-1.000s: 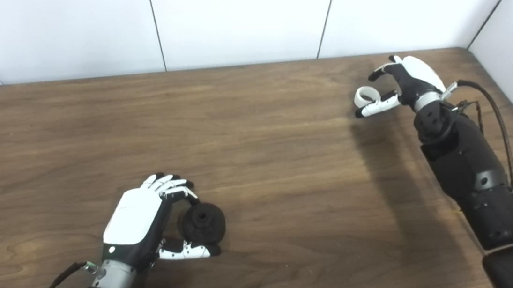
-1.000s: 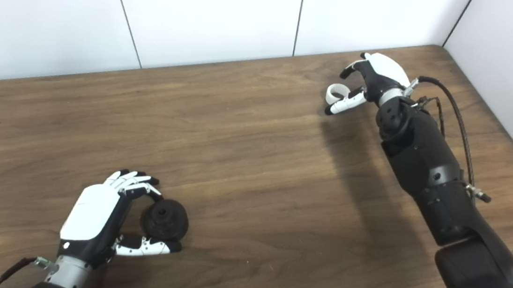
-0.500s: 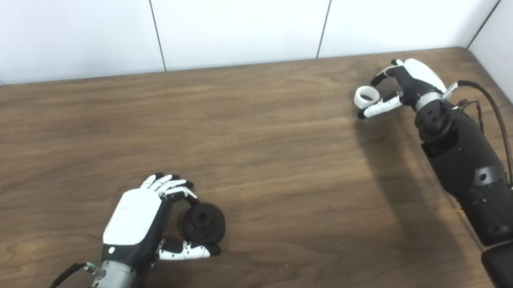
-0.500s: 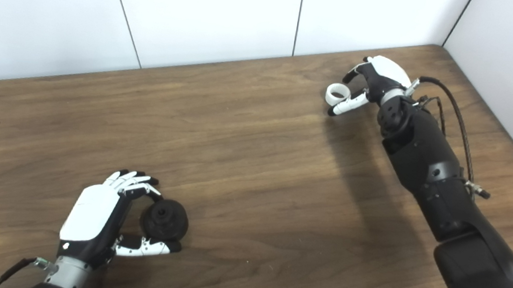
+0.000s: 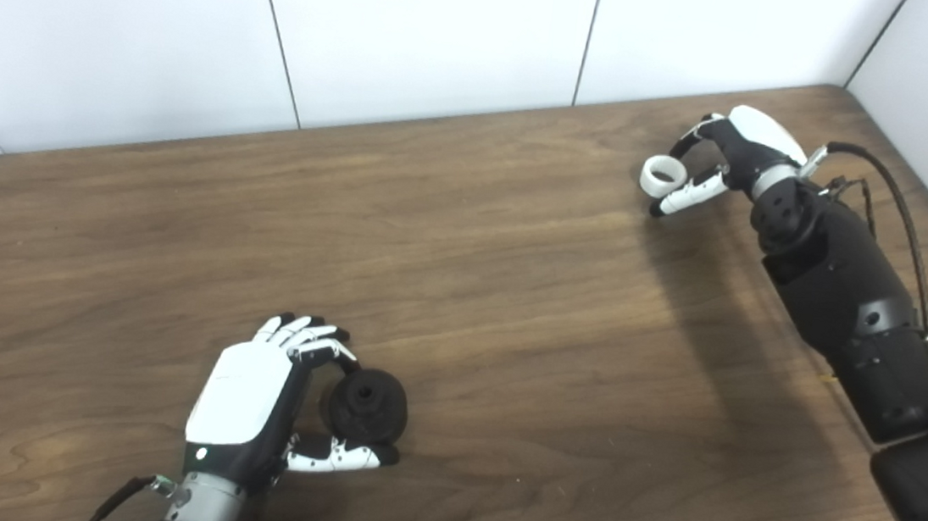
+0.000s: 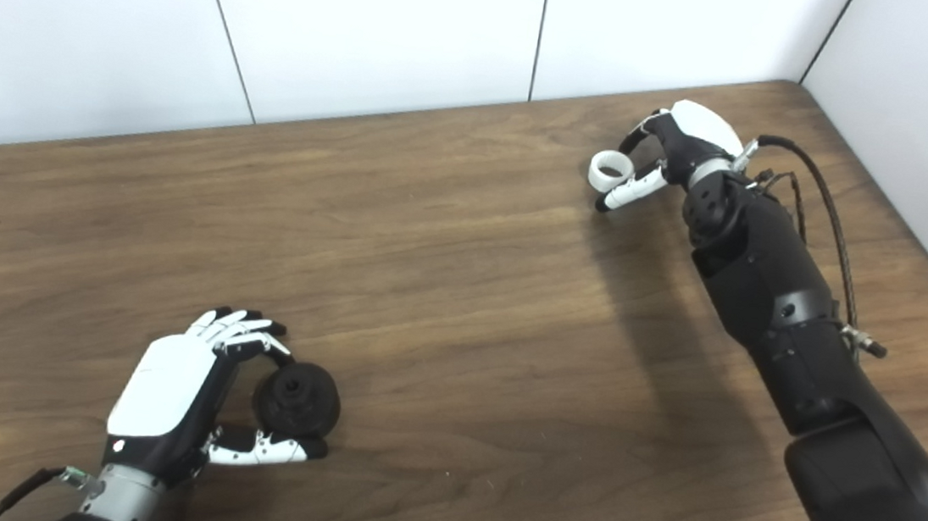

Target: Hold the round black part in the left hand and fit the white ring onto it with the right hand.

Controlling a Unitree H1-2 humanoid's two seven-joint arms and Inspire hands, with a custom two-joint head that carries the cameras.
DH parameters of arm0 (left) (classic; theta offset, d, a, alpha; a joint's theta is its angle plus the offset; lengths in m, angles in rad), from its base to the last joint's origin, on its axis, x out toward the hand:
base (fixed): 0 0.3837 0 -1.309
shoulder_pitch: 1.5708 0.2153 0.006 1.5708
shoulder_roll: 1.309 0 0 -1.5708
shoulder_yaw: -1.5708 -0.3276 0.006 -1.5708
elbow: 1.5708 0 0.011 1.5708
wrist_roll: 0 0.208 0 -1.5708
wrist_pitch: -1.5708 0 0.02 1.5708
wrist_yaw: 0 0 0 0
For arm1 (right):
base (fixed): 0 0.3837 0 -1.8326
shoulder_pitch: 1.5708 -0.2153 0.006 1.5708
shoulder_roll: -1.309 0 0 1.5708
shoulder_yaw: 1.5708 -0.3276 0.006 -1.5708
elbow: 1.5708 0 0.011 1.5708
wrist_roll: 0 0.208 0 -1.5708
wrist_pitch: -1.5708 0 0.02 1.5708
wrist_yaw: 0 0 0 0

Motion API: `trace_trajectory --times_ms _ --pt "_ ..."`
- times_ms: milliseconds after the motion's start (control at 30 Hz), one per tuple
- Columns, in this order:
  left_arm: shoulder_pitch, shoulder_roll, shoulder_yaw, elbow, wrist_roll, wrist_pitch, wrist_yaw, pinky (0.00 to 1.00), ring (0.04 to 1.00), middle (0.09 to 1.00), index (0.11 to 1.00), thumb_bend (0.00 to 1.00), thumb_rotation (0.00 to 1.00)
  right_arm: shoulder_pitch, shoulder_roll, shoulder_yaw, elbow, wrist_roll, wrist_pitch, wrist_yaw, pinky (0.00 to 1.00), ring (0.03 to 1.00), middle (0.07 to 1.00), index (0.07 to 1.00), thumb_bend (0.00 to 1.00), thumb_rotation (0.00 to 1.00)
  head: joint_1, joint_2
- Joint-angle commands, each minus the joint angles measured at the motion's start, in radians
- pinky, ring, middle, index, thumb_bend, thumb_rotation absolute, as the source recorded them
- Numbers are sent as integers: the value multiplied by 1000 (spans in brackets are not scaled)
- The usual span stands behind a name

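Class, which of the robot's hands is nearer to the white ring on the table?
Right. The right hand curls around the white ring at the far right of the table; whether it grips is unclear. The left hand is far off, near the front edge, beside the round black part.

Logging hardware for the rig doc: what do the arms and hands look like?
Both hands, left hand and right hand, have glossy white back shells, black palms and white-and-black fingers. Silver wrist collars. The right forearm is bulky matte black, with a braided dark cable looping alongside.
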Motion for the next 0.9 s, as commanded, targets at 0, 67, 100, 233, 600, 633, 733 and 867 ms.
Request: trace_trajectory --times_ms 0,67,100,233,600,633,733,867 --pt "29 15 -6 3 24 27 -44 937 874 791 484 525 55 -51 -22 -11 -25 -9 3 -12 920 992 955 676 788 233 2 0" --pt "29 14 -7 1 24 28 -47 936 874 792 485 525 55 -52 -21 -9 -21 -8 2 -16 921 993 953 672 789 230 2 1" --pt "29 14 -7 1 24 29 -47 936 874 792 485 525 55 -52 -21 -8 -18 -8 1 -17 920 993 953 670 789 230 2 1" --pt "28 14 -8 2 22 25 -43 935 874 791 484 525 55 -49 -20 -8 -25 -11 2 -16 920 991 948 667 785 225 4 1" --pt "28 13 -11 -3 29 30 -49 934 874 792 484 525 56 -54 -16 5 -19 -12 -3 -26 899 983 937 662 791 231 9 5" --pt "28 12 -11 -3 28 31 -50 933 873 792 484 525 56 -55 -15 5 -20 -12 -2 -25 898 984 939 663 790 230 9 5" --pt "28 11 -12 -8 28 38 -56 936 877 794 484 525 56 -58 -13 8 -23 -12 -1 -21 895 985 940 664 789 230 11 8" --pt "28 10 -14 -13 28 42 -61 934 875 794 484 525 56 -62 -10 9 -17 -11 -1 -23 882 980 940 665 793 228 17 11"
